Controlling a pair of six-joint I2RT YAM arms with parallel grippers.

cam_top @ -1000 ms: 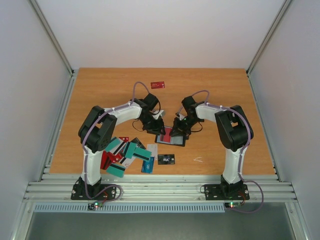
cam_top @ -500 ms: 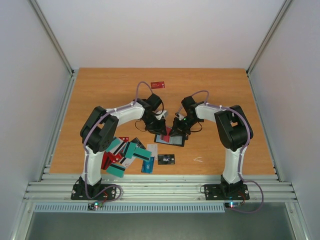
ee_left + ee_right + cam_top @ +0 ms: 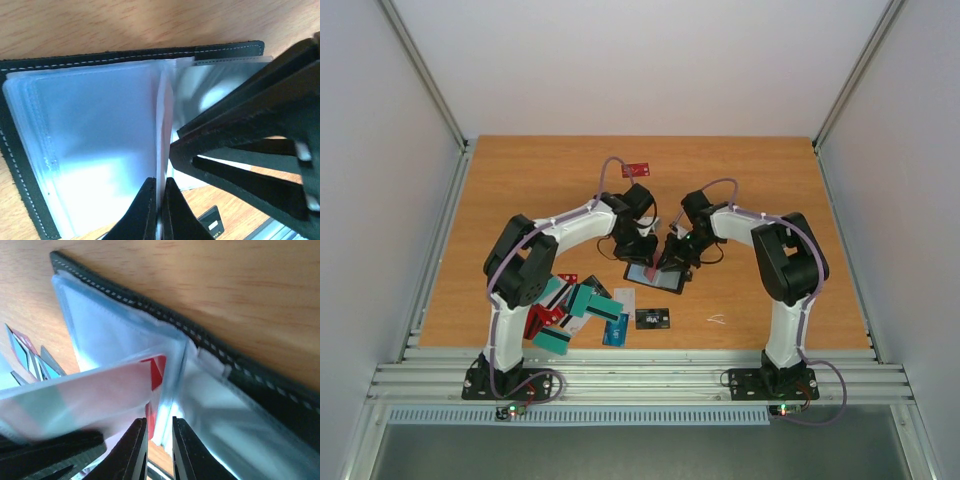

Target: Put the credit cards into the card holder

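Two arms meet at the middle of the overhead picture, both bent down over the card holder (image 3: 660, 280). It lies open on the table (image 3: 520, 200), black cover down, pale sleeves up.

On the left wrist view, the left gripper (image 3: 160, 187) has its fingers pressed right together, pinching the edge of one clear sleeve (image 3: 162, 130) that stands up from the holder's spine.

On the right wrist view, the right gripper (image 3: 159, 427) has its fingers a narrow slit apart. A red card (image 3: 156, 371) and a milky plastic leaf run down between them. Clamped or only threaded through? Cannot tell. That red card sits partly behind the plastic, at the centre of that frame, above the holder's fold.

Most of the credit cards (image 3: 575, 305) lie in a loose heap of teal, red and black at the lower left of the overhead picture, well apart from the holder. One black card (image 3: 653, 318) with white print lies just below the holder. One lone red card (image 3: 636, 169) sits at the upper middle of the table.
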